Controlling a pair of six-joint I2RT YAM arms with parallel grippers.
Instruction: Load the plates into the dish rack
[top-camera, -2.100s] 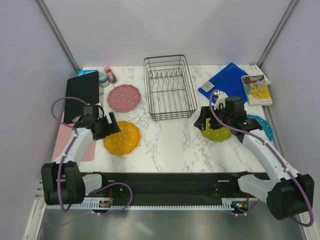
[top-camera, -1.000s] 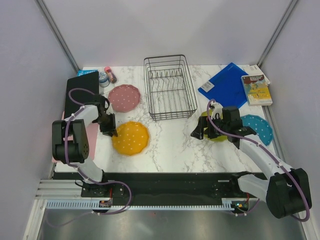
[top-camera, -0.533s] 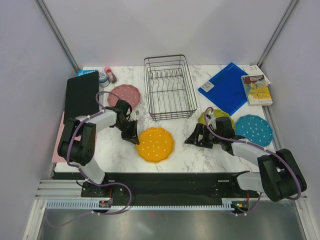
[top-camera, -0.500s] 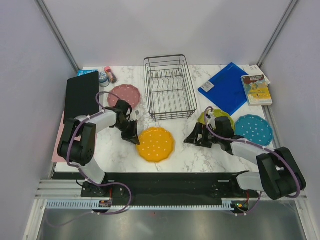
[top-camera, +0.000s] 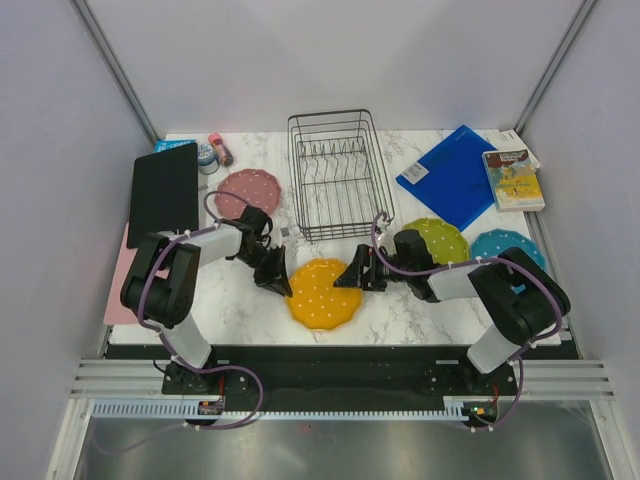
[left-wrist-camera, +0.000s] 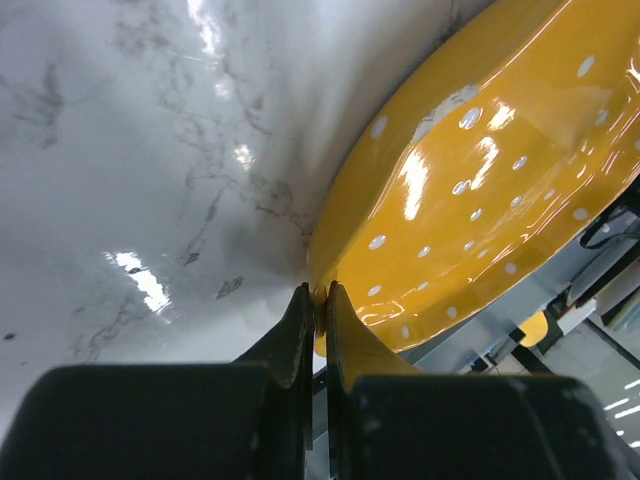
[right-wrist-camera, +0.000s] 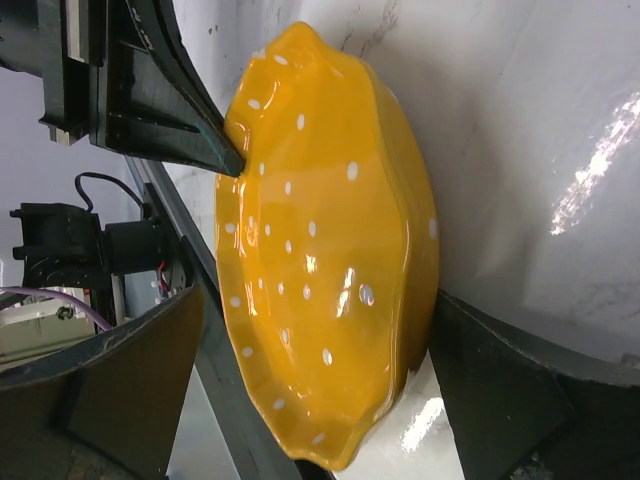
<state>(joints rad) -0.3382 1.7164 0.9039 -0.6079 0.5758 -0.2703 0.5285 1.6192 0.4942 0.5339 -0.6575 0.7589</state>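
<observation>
The white marble-patterned table (top-camera: 420, 300) is glossy and throws back the lamps in bright patches. At its far middle stands the dish rack (top-camera: 297, 180), a rectangular basket of thin black wire with a row of upright prongs inside and no plate in it.

Nearer the arms lies the orange-yellow plate (top-camera: 325, 293) – round, scallop-edged, shiny, sprinkled with small white dots. It sits on the marble in front of the rack, between the two grippers. The pink plate (top-camera: 240, 190) lies flat to the rack's left, and the lime green plate (top-camera: 440, 238) and the teal plate (top-camera: 497, 243) lie to its right, only the teal one well apart from the rack.

The left gripper (left-wrist-camera: 320, 300) is pinched tight on the orange-yellow plate's left rim, its black fingers nearly meeting over the thin edge. The right gripper (right-wrist-camera: 320, 380) stands wide, its fingers straddling the plate's opposite edge – whether they touch it cannot be told.
</observation>
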